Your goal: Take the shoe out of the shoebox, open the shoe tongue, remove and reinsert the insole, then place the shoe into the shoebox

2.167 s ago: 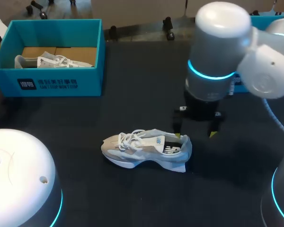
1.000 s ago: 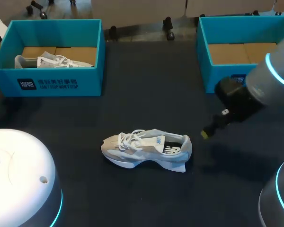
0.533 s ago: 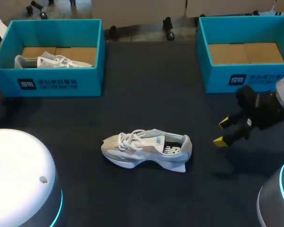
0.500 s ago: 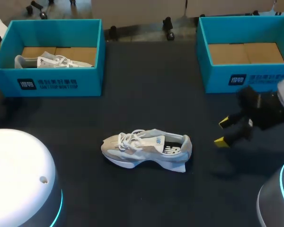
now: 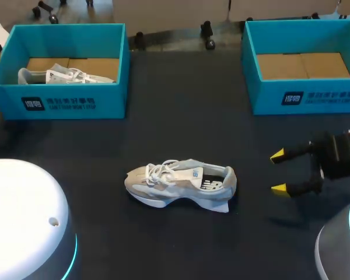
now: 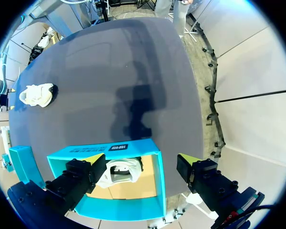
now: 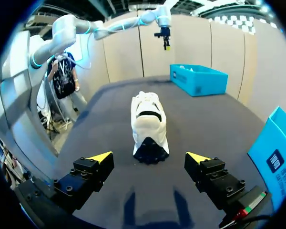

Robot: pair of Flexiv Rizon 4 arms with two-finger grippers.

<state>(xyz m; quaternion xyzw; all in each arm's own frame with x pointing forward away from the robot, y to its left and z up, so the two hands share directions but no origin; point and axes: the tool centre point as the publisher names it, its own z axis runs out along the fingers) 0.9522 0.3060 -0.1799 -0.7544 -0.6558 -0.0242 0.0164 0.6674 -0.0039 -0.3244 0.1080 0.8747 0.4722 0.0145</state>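
While the grey and white shoe (image 5: 181, 185) is lying on its sole in the middle of the dark table (image 5: 181, 116), with its toe toward the left side and its heel toward the right, it is not being touched by either tool. The right tool (image 5: 278, 172) is being held low over the table, well apart from the heel, with its yellow-tipped fingers spread wide and nothing between them. In the right wrist view the shoe (image 7: 149, 125) is being seen heel-first, ahead of the released right tool (image 7: 149, 157). The right shoebox (image 5: 303, 96) is standing beyond that tool at the far right of the table, its cardboard floor showing. The left shoebox (image 5: 64, 102) is standing at the far left, and a second shoe (image 5: 64, 74) is lying inside it. In the left wrist view the left tool (image 6: 140, 159) is being held high above the left shoebox (image 6: 158, 183), released, its fingers wide apart, with the second shoe (image 6: 121, 171) seen in the box below them and the shoe (image 6: 36, 94) far off on the table
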